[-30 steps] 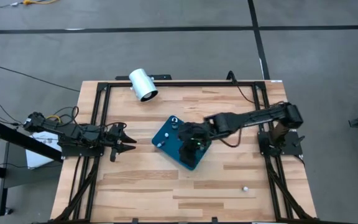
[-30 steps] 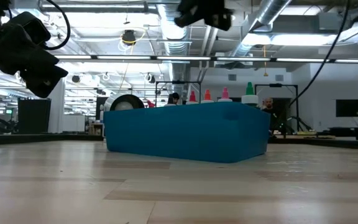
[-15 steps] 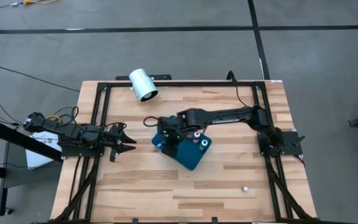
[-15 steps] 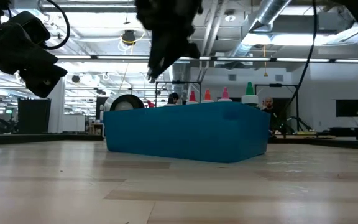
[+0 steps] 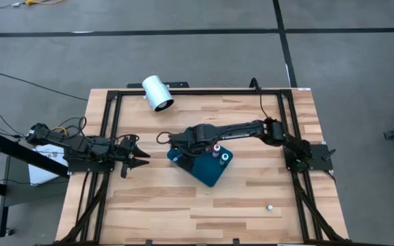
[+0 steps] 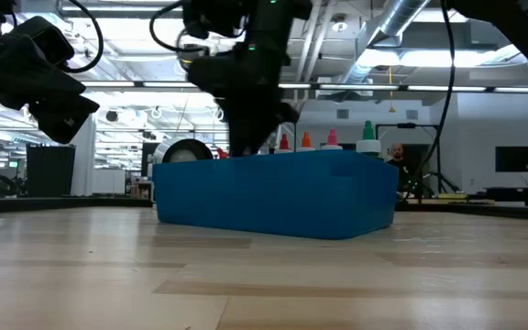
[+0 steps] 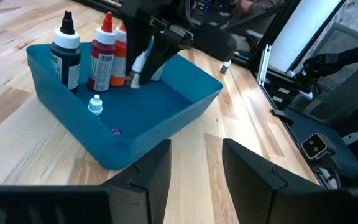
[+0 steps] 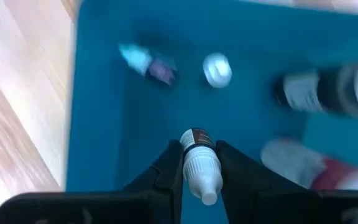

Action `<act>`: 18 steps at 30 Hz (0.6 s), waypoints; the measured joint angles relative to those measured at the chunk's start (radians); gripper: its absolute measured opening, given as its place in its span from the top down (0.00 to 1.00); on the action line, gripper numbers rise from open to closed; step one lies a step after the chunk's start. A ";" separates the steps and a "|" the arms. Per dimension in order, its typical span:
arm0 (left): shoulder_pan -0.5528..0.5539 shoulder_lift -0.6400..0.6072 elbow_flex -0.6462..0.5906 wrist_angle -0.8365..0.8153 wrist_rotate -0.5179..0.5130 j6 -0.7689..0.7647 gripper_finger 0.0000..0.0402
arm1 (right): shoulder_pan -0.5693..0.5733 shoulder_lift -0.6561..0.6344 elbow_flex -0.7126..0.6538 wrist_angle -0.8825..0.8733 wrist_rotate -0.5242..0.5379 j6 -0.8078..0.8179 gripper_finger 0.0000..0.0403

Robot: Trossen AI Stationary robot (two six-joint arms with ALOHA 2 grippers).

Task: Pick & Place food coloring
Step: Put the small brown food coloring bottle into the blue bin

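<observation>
A food coloring bottle point(image 8: 199, 163) is pinched in the right tool point(image 8: 199, 171) above the teal tray point(image 7: 166, 121); left tool point(image 7: 194, 165) gapes empty.

From above, my arm covers my right gripper point(image 5: 180, 152) and the bottle point(image 8: 199, 163) it pinches, over the teal tray point(image 5: 214, 176). At table height the tray's wall hides the bottle bodies; only tips show above its rim. Two small pieces on the tray floor point(image 8: 148, 63) are blurred in my wrist view, can't identify. White speck point(image 5: 269, 206) near the table's front edge: too small to tell.
</observation>
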 joint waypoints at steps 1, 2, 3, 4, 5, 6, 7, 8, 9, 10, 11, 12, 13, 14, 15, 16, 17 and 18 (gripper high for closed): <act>0.000 0.001 0.000 0.001 0.000 0.000 0.66 | 0.000 0.002 0.002 0.015 0.001 0.000 0.82; 0.000 0.002 0.000 0.003 0.000 0.000 0.66 | 0.000 0.002 0.002 -0.001 0.002 0.000 0.82; 0.000 0.004 0.000 0.003 0.000 0.000 0.66 | 0.000 0.002 0.002 -0.011 0.003 0.000 0.82; 0.000 0.003 0.000 0.002 0.000 0.000 0.66 | 0.000 0.002 0.002 0.002 0.004 0.000 0.82; 0.000 0.003 0.000 0.002 0.000 0.000 0.66 | 0.000 0.007 0.002 0.009 0.009 0.000 0.82; 0.000 0.004 0.000 0.002 0.000 0.000 0.66 | 0.000 0.013 0.003 0.010 0.018 0.001 0.82; 0.000 0.004 0.000 0.002 0.000 0.000 0.66 | 0.000 0.015 0.002 0.008 0.029 0.000 0.82; 0.000 0.003 0.000 0.002 0.000 0.000 0.66 | 0.000 0.019 0.001 0.002 0.033 0.000 0.82; 0.000 0.004 0.000 0.003 0.000 0.000 0.66 | 0.000 0.019 0.000 0.002 0.033 0.000 0.82; 0.000 0.003 0.000 0.003 0.000 0.000 0.66 | 0.000 0.018 0.001 0.006 0.033 0.000 0.82; 0.000 0.003 0.000 0.003 0.000 0.000 0.66 | 0.000 0.018 0.002 0.008 0.034 0.001 0.82; 0.000 0.003 0.000 0.004 0.000 0.000 0.66 | 0.000 0.017 0.002 0.007 0.034 0.000 0.82; 0.000 0.003 0.000 0.004 0.000 0.000 0.66 | 0.001 0.018 0.001 0.004 0.034 0.000 0.82; 0.000 0.003 0.000 0.004 0.000 0.000 0.66 | 0.001 0.018 0.001 0.004 0.034 0.001 0.82; 0.000 0.003 0.000 0.004 0.000 0.000 0.66 | 0.002 0.018 0.001 0.007 0.036 0.001 0.82; 0.000 0.003 0.000 0.005 -0.001 0.000 0.66 | 0.002 0.018 0.001 0.008 0.043 0.001 0.82; 0.000 0.003 0.000 0.005 -0.001 0.000 0.66 | 0.002 0.018 0.001 0.008 0.051 0.001 0.82; 0.000 0.003 0.000 0.005 -0.002 0.000 0.66 | 0.002 0.018 0.001 0.007 0.055 0.001 0.82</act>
